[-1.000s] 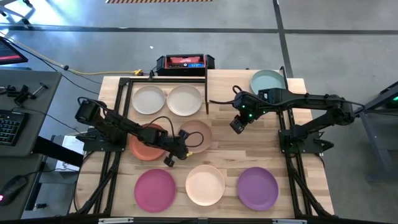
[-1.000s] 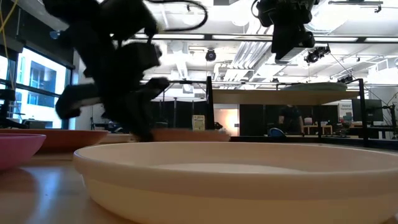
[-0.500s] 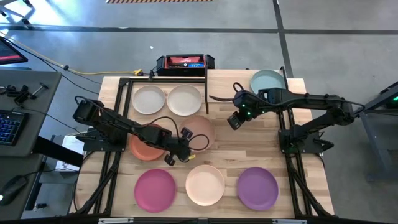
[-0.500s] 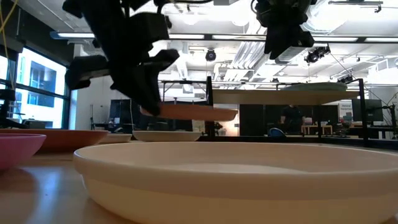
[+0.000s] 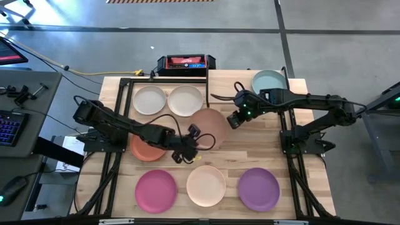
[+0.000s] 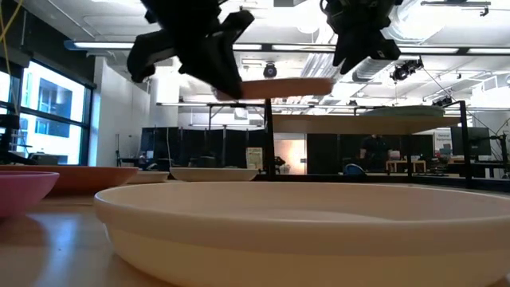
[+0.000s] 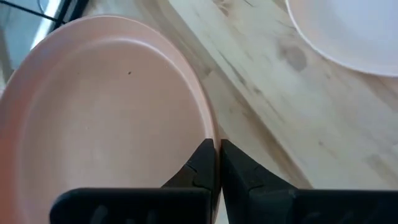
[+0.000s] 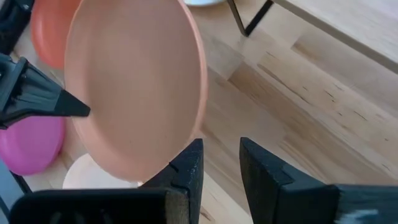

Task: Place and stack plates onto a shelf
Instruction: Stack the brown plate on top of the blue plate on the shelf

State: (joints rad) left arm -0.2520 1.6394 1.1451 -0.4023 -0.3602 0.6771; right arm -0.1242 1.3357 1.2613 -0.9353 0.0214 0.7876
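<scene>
My left gripper (image 5: 185, 141) pinched the dusty pink plate (image 5: 209, 125) by its rim, raised above the counter (image 5: 250, 150). My right gripper (image 5: 232, 120), narrowly parted, waited just beside the plate's opposite edge.

The dusty pink plate (image 5: 209, 123) is held level above the counter, pinched at its rim by the left tool (image 5: 191, 139). On the counter, the white plate (image 5: 150, 100) and cream plate (image 5: 185, 100) lie at 11 and 12 o'clock, the coral red plate (image 5: 145, 149) at 9. The magenta plate (image 5: 156, 190), peach plate (image 5: 206, 185) and purple plate (image 5: 259, 189) are lined along 6 o'clock. The mint green plate (image 5: 269, 81) rests on the shelf (image 5: 299, 85) at 1 o'clock.
</scene>
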